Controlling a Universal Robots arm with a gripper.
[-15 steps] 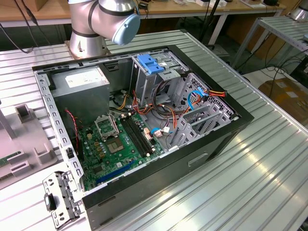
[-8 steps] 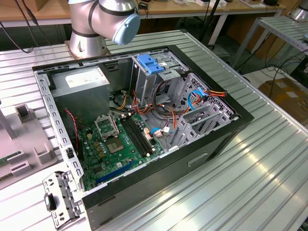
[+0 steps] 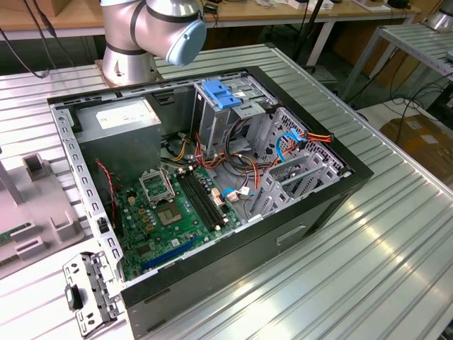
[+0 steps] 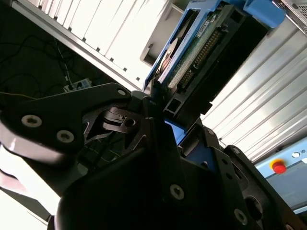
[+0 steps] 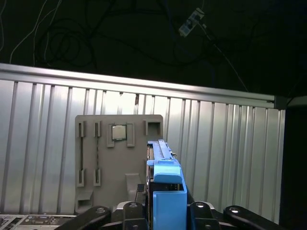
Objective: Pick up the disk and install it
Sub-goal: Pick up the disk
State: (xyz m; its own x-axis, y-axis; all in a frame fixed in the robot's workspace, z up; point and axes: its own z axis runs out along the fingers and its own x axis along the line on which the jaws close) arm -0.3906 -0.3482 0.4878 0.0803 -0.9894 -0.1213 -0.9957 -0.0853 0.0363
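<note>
In both wrist views my gripper [image 5: 165, 213] is shut on the disk [image 5: 159, 152], which I hold edge-on above the ribbed metal table. Its bright blue carrier [image 5: 168, 191] sits between the black fingers [image 5: 128, 211]. In the second wrist view the disk [image 4: 192, 52] shows its green circuit-board side and connector pins, framed in blue, sticking out beyond the gripper [image 4: 160, 103]. In the exterior view the open computer case [image 3: 325, 205] lies on the table, with a metal drive cage [image 3: 212, 117] carrying a blue latch piece [image 3: 221, 93]. The arm's base and joint [image 3: 152, 28] stand behind the case.
A grey parts tray [image 5: 120, 163] with a processor chip [image 5: 119, 132] lies on the table below the held disk. Inside the case are the green motherboard [image 3: 170, 212], the grey power supply box [image 3: 120, 120] and loose cables [image 3: 241, 170]. A red stop button [image 4: 278, 166] sits nearby.
</note>
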